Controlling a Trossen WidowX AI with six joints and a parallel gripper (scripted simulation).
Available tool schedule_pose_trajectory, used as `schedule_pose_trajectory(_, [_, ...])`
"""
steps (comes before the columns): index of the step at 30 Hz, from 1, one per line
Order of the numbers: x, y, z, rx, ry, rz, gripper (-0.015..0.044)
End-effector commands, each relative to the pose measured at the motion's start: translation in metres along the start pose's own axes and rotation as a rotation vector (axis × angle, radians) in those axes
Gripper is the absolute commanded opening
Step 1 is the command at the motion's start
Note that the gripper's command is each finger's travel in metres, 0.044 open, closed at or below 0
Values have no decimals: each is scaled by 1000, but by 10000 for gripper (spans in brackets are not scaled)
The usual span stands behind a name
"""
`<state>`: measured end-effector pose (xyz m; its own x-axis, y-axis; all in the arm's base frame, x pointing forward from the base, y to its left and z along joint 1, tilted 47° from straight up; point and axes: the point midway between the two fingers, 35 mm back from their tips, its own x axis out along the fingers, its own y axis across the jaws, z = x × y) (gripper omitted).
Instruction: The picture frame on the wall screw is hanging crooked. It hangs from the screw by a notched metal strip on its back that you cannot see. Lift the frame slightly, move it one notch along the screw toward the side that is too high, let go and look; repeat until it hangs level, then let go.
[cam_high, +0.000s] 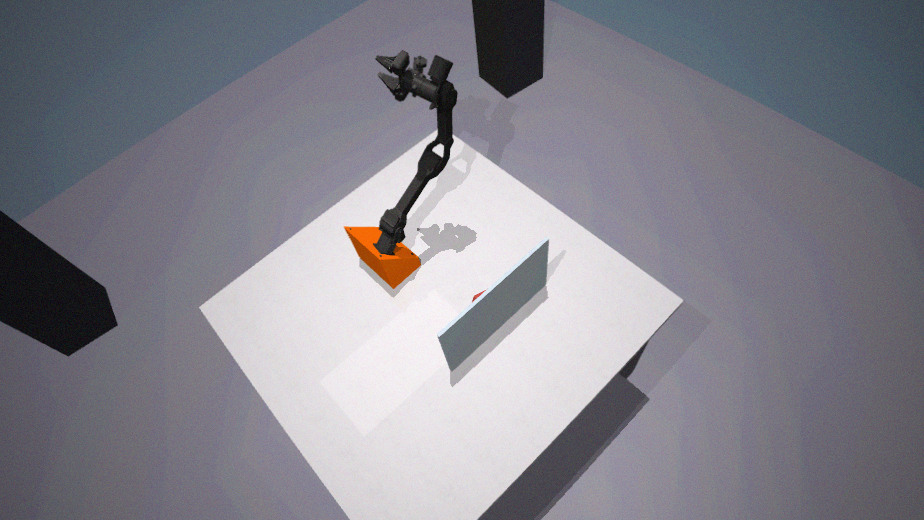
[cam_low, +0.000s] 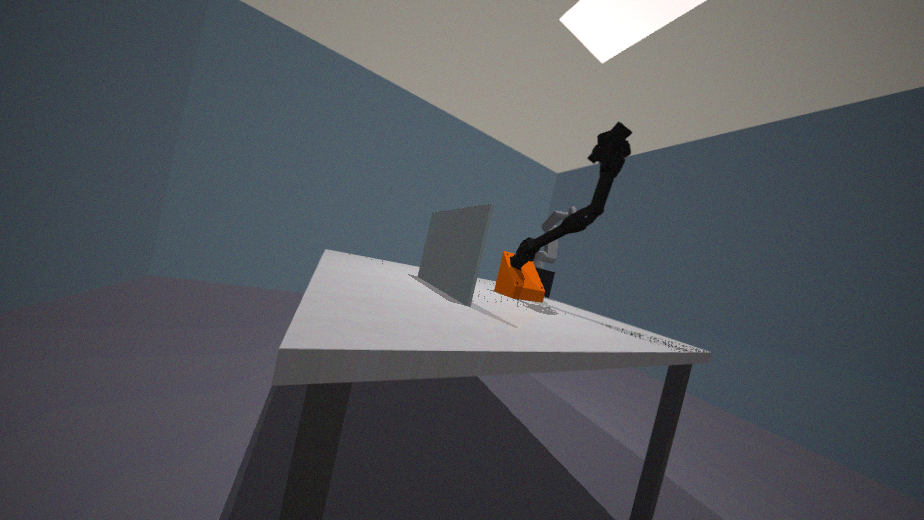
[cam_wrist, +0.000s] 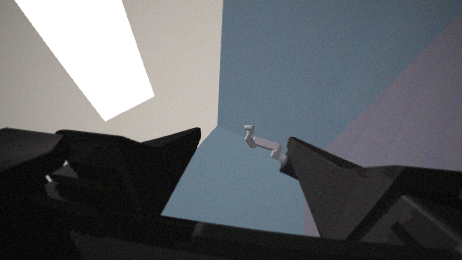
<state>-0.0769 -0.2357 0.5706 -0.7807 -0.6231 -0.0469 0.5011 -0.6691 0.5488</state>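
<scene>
Black and wide apart, the fingers of the claw (cam_high: 381, 68) (cam_low: 590, 157) (cam_wrist: 244, 140) grasp nothing. I'd guess lifting hasn't begun; next, approach the upright grey panel's (cam_high: 497, 303) (cam_low: 454, 252) red-edged side.

looking down from the top view, i see the arm's base (cam_high: 404, 271) (cam_low: 530, 294) at eleven o'clock on the table (cam_high: 258, 323) (cam_low: 362, 323). the upright panel (cam_high: 501, 307) (cam_low: 455, 252) stands on the table too, at four o'clock from the base; a pillar (cam_high: 509, 45) rises beyond the table's twelve-o'clock corner.
</scene>
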Motion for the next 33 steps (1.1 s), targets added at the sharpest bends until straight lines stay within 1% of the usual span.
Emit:
schedule_pose_trajectory(1, [0, 1, -1, 2, 3, 5, 374])
schedule_pose_trajectory(5, [-9, 19, -26, 50, 85, 112, 269])
schedule_pose_trajectory(6, [-14, 27, -37, 72, 125, 160, 260])
schedule_pose_trajectory(13, [-73, 70, -122, 249, 454, 482, 260])
schedule_pose_trajectory(20, [-155, 78, -197, 419, 837, 718, 260])
schedule_pose_trajectory(26, [-236, 54, -249, 521, 1212, 860, 260])
schedule_pose_trajectory(33, [-326, -10, -294, 564, 1691, 947, 260])
